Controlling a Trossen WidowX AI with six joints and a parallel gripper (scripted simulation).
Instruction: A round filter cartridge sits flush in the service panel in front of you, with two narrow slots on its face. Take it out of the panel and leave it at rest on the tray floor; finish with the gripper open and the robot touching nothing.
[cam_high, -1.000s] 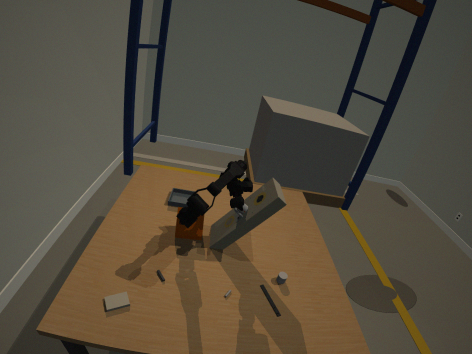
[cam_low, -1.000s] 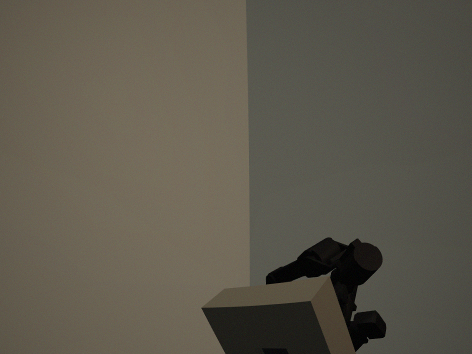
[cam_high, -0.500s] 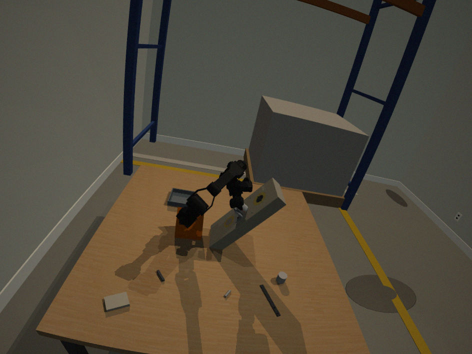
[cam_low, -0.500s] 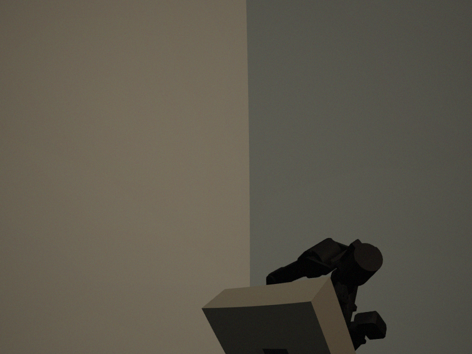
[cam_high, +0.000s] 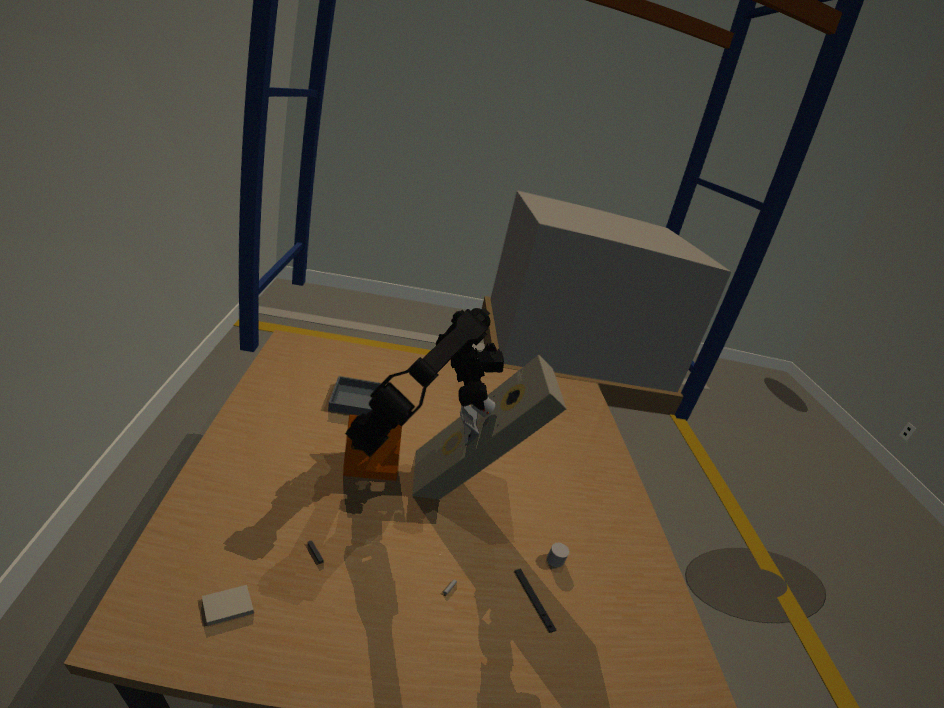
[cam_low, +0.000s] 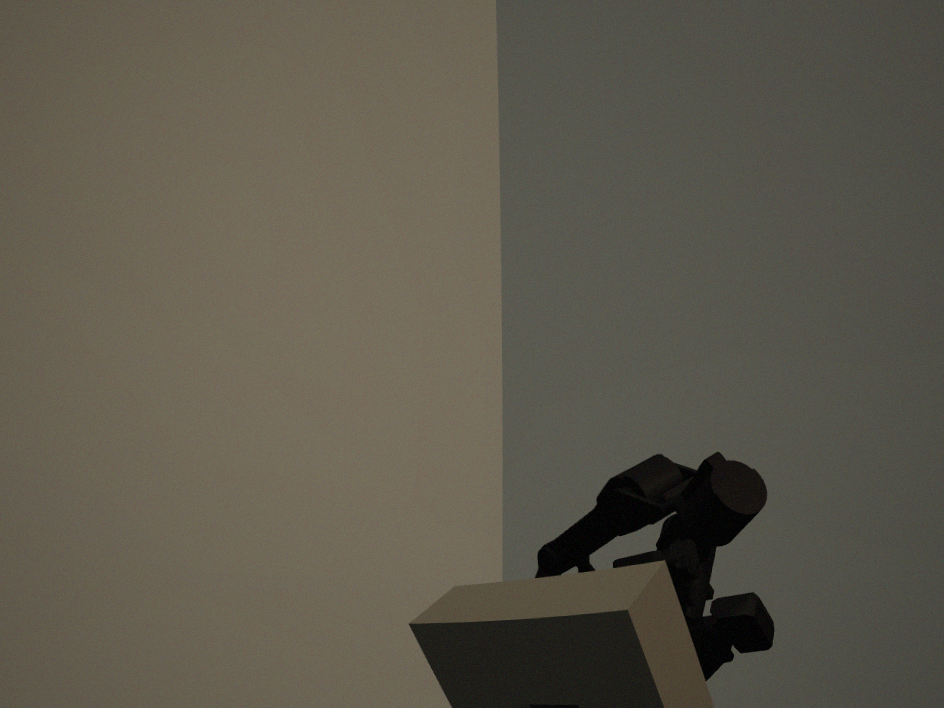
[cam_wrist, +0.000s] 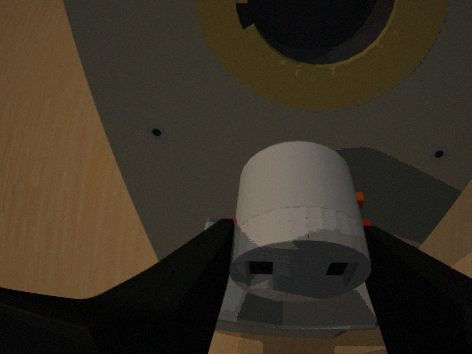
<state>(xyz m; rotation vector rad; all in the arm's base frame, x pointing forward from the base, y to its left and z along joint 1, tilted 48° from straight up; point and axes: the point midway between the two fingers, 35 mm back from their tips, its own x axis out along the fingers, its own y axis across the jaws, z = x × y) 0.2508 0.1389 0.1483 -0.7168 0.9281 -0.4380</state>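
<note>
The white round cartridge (cam_wrist: 300, 190) (cam_high: 488, 406) is out of the panel's bore. Its face with two dark slots points toward the wrist camera, and small red tabs show at its sides. My gripper (cam_wrist: 298, 235) (cam_high: 478, 416) is shut on it, one dark finger on each side. The cartridge is just over a grey ledge (cam_wrist: 300, 311); whether they touch is unclear. The tilted service panel (cam_wrist: 175, 90) (cam_high: 536, 382) has a yellow ring (cam_wrist: 320, 97) around an empty dark bore. The blue-grey tray (cam_high: 354, 394) is at the back left. The exterior view hides the fingertips behind the panel.
An orange block (cam_high: 371, 458) stands under the arm's base, left of the panel. A big grey box (cam_high: 610, 297) is behind the panel. On the table's front part lie a white box (cam_high: 227, 603), a small cylinder (cam_high: 558, 554) and a dark bar (cam_high: 534, 600).
</note>
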